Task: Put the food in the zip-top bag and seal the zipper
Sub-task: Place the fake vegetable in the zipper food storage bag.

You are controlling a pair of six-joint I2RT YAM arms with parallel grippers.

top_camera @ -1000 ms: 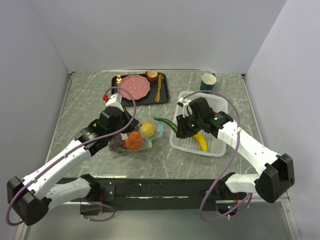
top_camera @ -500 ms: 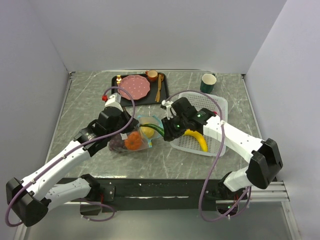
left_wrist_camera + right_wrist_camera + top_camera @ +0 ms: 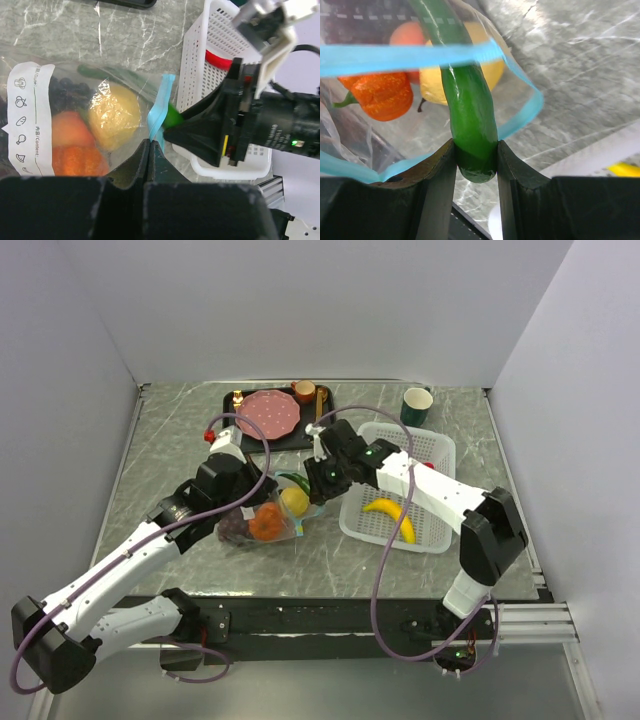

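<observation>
The clear zip-top bag (image 3: 262, 522) lies left of centre, its mouth facing right. It holds a lemon (image 3: 114, 117), an orange fruit (image 3: 70, 130), dark grapes (image 3: 67, 92) and a rough orange piece (image 3: 382, 95). My left gripper (image 3: 150, 142) is shut on the teal zipper strip (image 3: 159, 107) at the mouth's upper edge. My right gripper (image 3: 475, 160) is shut on the end of a long green pepper (image 3: 467, 107), whose front half reaches through the open teal mouth (image 3: 410, 57) into the bag. A banana (image 3: 390, 515) lies in the white basket (image 3: 440, 450).
A red chili (image 3: 220, 59) also lies in the basket, right of the bag. A black tray with a pink plate (image 3: 268, 412) and gold cutlery stands at the back. A green cup (image 3: 417, 403) stands back right.
My right arm has swung left from the basket to the bag's mouth, carrying the green pepper into the opening. My left gripper has kept its hold on the bag.
</observation>
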